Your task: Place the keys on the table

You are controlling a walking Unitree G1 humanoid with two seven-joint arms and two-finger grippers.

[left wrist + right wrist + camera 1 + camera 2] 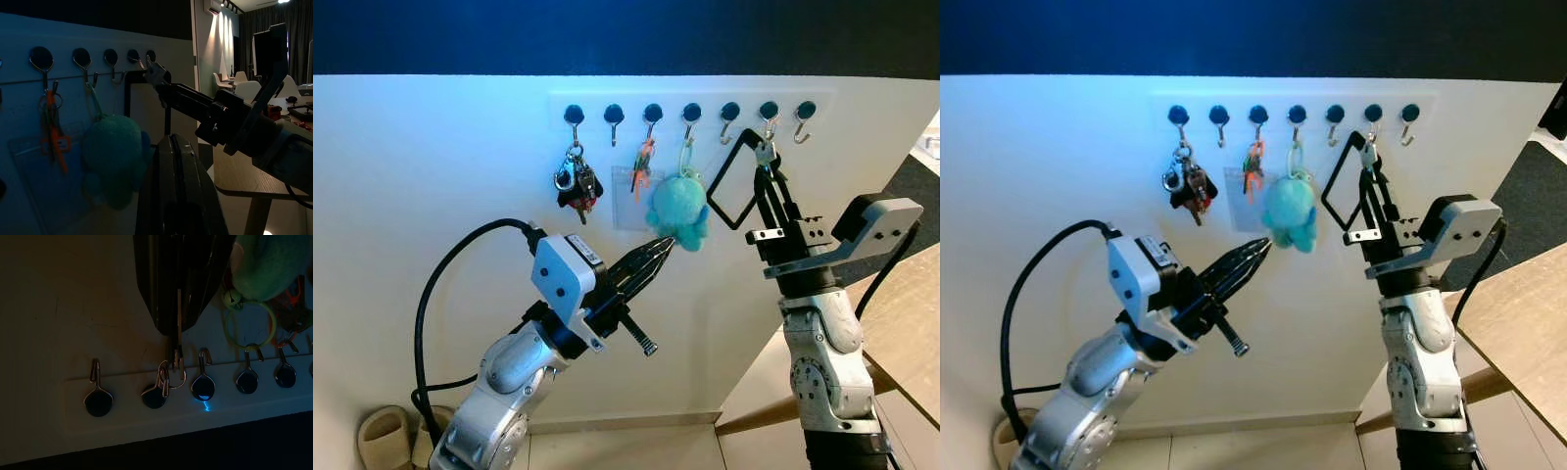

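Observation:
A row of hooks point(690, 113) lines the white wall. My right gripper point(767, 168) reaches up to the second hook from the right, shut on a silver key point(178, 340) whose ring point(168, 374) still hangs on that hook. A black strap loop point(728, 192) dangles from the same key. A dark key bunch point(576, 186) hangs on the leftmost hook. An orange key with a clear card point(641, 168) hangs two hooks along, and a teal plush keyring point(679, 211) beside it. My left gripper point(664, 246) is shut and empty, pointing at the plush from below.
A wooden table point(913, 311) stands at the right, its leg slanting to the floor. A pair of slippers point(384, 437) lies by the wall at lower left. The rightmost hook point(803, 125) is bare.

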